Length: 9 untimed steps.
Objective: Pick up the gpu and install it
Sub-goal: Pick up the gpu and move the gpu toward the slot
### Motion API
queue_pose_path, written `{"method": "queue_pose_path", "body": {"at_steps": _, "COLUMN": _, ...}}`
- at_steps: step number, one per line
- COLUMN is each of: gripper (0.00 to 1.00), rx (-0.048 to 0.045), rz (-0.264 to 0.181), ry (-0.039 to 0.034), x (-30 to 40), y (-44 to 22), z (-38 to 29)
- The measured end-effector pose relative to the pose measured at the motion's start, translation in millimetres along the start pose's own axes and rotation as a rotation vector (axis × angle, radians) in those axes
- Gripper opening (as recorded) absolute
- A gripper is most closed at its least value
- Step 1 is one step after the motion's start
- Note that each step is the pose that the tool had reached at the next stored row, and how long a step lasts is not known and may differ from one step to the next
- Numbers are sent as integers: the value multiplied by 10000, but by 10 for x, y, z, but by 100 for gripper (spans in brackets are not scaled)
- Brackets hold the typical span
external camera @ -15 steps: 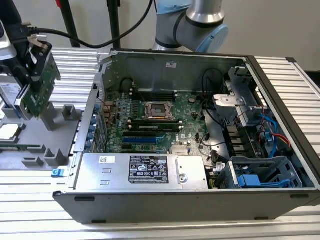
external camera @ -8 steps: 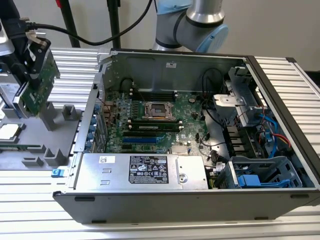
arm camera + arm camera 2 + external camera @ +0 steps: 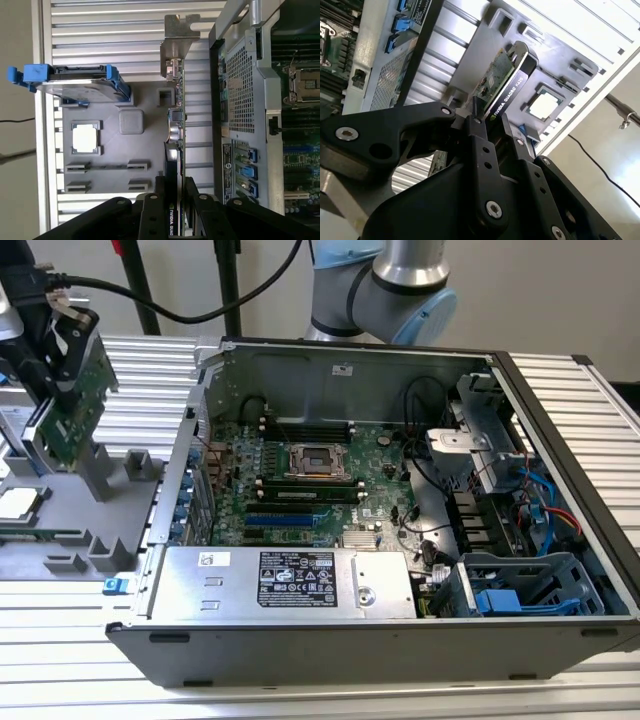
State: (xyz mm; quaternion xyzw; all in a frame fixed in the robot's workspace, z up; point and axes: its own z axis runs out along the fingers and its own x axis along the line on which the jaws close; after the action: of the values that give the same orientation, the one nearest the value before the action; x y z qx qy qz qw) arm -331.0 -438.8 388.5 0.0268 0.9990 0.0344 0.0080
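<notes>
Slatted metal table (image 3: 590,380) | one open computer case (image 3: 300,650) | one hand (image 3: 490,120) clamped on one gpu (image 3: 502,80)

This is a robotics lab bench set up for computer assembly. A ribbed aluminium table top (image 3: 580,400) carries an open black desktop computer case (image 3: 300,650) lying on its side, its large green motherboard (image 3: 380,455) bare. In the exterior view, a grey moulded parts tray (image 3: 120,475) lies at nine o'clock of the case. A silver and pale-blue robot arm joint (image 3: 385,290) rises at twelve o'clock, and black stand poles (image 3: 138,280) at eleven o'clock.
</notes>
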Motion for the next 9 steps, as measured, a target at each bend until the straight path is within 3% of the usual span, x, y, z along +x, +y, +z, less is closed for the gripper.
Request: {"method": "queue_pose_path", "body": {"at_steps": 9, "gripper": 0, "rx": 0, "rz": 0, "ry": 0, "x": -1, "y": 5, "z": -74}}
